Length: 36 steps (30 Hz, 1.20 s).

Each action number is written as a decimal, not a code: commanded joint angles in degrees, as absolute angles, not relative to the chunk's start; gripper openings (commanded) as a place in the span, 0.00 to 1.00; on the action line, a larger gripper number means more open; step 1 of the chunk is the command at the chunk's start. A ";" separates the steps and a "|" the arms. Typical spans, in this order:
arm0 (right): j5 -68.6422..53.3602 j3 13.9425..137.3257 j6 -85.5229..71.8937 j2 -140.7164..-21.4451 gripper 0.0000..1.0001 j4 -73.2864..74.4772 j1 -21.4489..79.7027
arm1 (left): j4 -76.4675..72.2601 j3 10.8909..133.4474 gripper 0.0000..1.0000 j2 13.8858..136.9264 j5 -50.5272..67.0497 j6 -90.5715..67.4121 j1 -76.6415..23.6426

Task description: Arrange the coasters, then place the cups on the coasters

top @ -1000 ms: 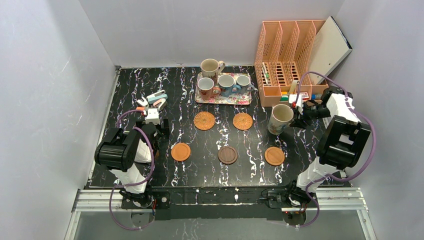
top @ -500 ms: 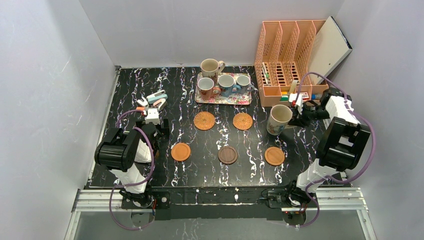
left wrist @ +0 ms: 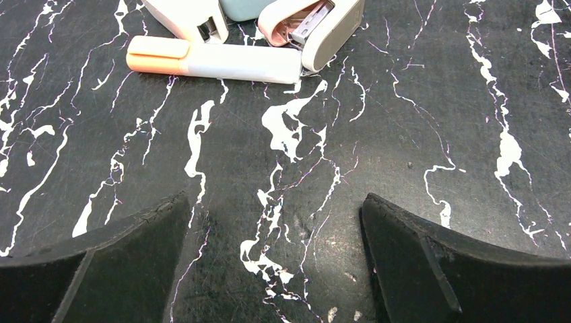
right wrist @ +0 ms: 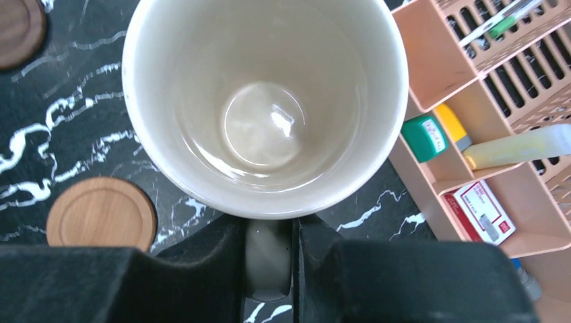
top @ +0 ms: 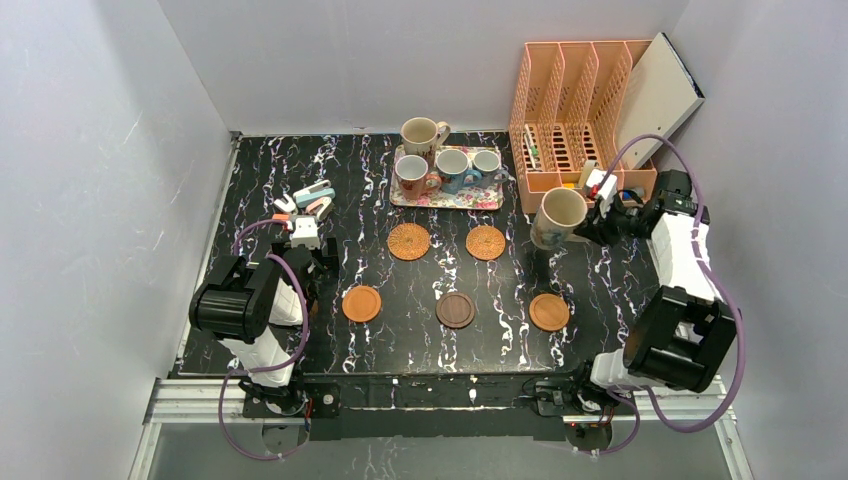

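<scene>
The large cream ceramic mug (right wrist: pixel 262 101) hangs just beside the peach plastic desk organiser (top: pixel 575 110), its handle pinched between the narrowed fingers of my right gripper (right wrist: pixel 269 259). I'd carry it level, clear of the organiser, to the nearest smooth orange-brown round coaster (top: pixel 549 311) and centre it before lowering. My left gripper (left wrist: pixel 276 262) hovers wide open over the black marbled table (left wrist: pixel 283 134), and the mug's base is hidden, so I can't judge its height.

The cup (right wrist: pixel 262 101) is cream, the coaster (right wrist: pixel 101 213) orange-brown, the rack (top: pixel 560 100) peach, the table (left wrist: pixel 404 134) black veined white.
</scene>
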State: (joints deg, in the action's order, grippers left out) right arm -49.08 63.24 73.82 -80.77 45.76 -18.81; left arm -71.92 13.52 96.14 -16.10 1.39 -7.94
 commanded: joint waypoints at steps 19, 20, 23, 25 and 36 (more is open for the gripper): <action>-23.20 70.01 24.23 -81.81 0.01 11.89 12.82 | -72.82 14.41 0.98 96.06 -17.75 0.92 -7.65; -22.10 69.23 23.99 -81.90 0.01 10.66 13.68 | -72.78 14.41 0.98 96.06 -17.75 0.96 -7.65; -20.15 67.52 23.35 -81.81 0.01 8.79 15.04 | -72.77 14.41 0.98 96.10 -17.75 0.95 -7.65; -18.99 66.11 23.17 -81.47 0.01 7.50 15.14 | -72.77 14.41 0.98 96.09 -17.75 0.91 -7.65; -17.73 59.45 28.88 -80.53 0.01 5.76 15.65 | -72.77 14.41 0.98 96.08 -17.76 0.97 -7.65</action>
State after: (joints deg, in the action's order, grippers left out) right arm -16.38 58.59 27.20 -83.96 13.98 15.44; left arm -71.92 13.52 96.14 -16.10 1.28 -7.94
